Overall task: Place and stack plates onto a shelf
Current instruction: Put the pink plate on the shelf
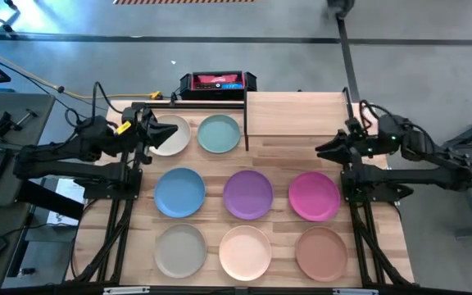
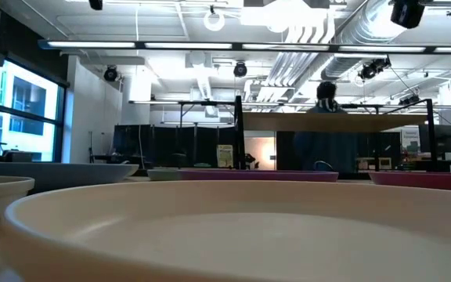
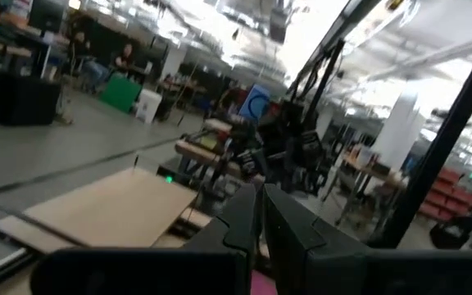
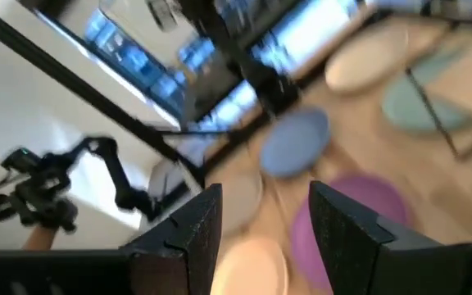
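High view: left tool [image 1: 173, 131] together over cream plate [image 1: 170, 136]; right tool [image 1: 321, 149] apart beside shelf [image 1: 295, 114].

Light wood grain, smooth, on tabletop [image 1: 383, 238] and shelf [image 1: 293, 115]; thin black metal posts [image 1: 246, 123] under shelf. Matte, smooth, plastic-looking plates [image 1: 248, 194], no glare. Dark matte plastic on right gripper [image 4: 256, 221] fingers and left gripper [image 3: 260, 221].
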